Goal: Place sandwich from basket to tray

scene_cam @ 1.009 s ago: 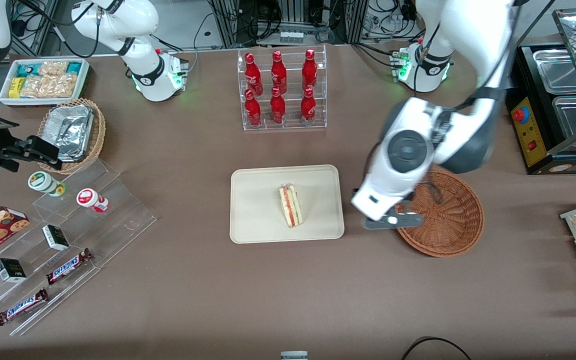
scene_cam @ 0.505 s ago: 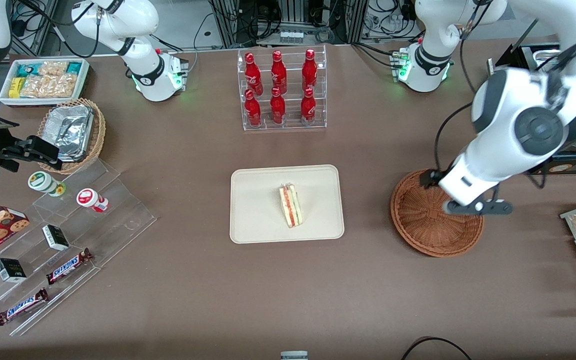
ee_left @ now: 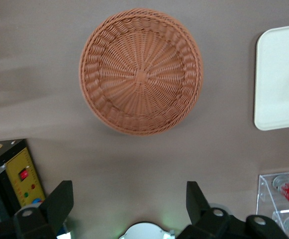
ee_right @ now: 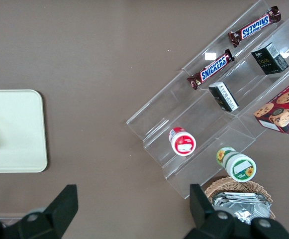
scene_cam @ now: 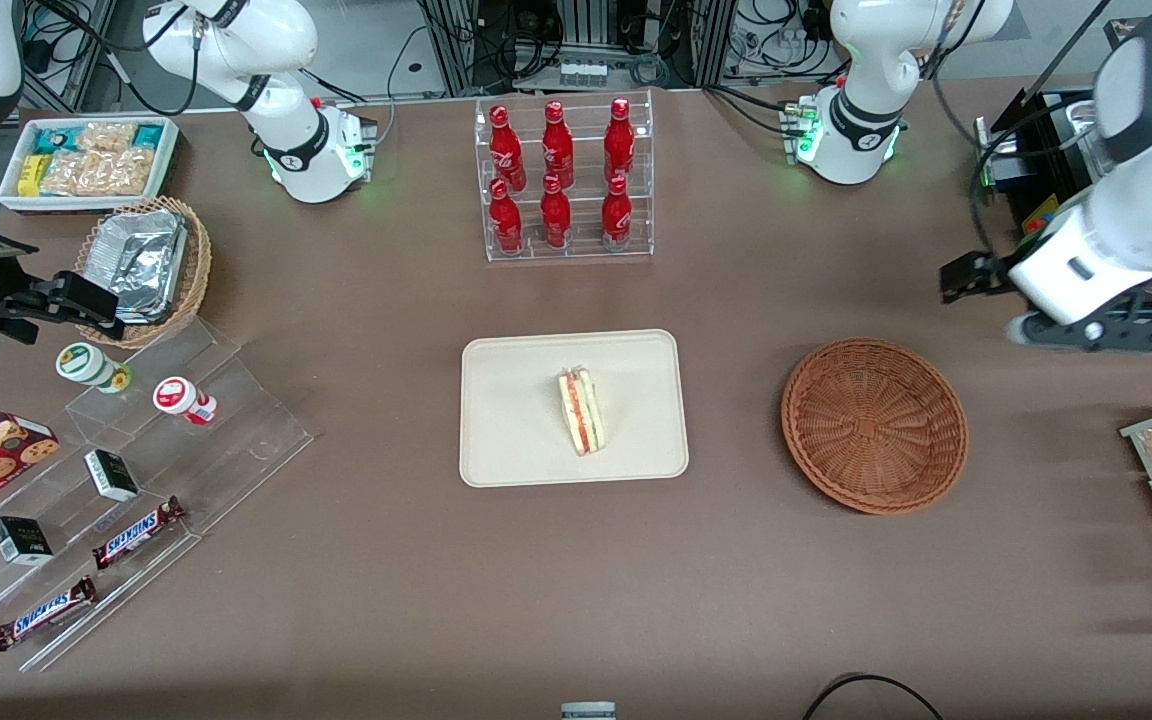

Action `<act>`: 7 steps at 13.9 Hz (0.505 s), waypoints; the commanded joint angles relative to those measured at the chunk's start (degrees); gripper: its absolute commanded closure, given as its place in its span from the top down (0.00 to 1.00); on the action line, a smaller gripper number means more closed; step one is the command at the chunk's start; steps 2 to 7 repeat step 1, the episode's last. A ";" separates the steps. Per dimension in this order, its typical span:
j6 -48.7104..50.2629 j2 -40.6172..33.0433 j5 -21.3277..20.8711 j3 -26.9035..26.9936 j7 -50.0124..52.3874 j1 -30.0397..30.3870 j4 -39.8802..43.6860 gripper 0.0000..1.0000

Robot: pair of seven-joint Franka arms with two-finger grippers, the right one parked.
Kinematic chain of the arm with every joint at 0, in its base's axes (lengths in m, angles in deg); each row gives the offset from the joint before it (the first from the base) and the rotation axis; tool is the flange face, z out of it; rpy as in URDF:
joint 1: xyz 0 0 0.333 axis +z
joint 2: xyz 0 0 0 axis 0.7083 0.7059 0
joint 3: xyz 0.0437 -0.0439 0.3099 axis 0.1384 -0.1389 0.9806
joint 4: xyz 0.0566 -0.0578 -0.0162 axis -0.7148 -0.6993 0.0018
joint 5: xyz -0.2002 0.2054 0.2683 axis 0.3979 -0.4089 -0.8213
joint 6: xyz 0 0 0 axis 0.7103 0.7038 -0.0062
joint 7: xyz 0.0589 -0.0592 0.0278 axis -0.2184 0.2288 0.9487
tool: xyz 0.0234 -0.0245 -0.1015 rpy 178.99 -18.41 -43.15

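Triangular white-bread sandwich (scene_cam: 583,410) lies on flat cream rectangular tray (scene_cam: 516,440); tray partly cut off in left wrist view. Round reddish-brown wicker basket (scene_cam: 874,425) holds nothing. Left arm's gripper (ee_left: 129,209) fingers spread apart, hanging high, toward working arm's end of table.

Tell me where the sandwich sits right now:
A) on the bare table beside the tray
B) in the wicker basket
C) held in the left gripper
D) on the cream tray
D: the sandwich lies on the tray, the basket holds nothing, and the open gripper hangs high toward the working arm's end of the table, holding nothing.
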 commanded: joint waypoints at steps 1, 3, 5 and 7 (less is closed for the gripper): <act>2.85 -2.89 -0.07 -0.35 -2.50 1.53 0.59 1.00; 2.85 -2.89 -0.07 -0.35 -2.50 1.53 0.59 1.00; 2.85 -2.89 -0.07 -0.35 -2.50 1.53 0.59 1.00; 2.85 -2.89 -0.07 -0.35 -2.50 1.53 0.59 1.00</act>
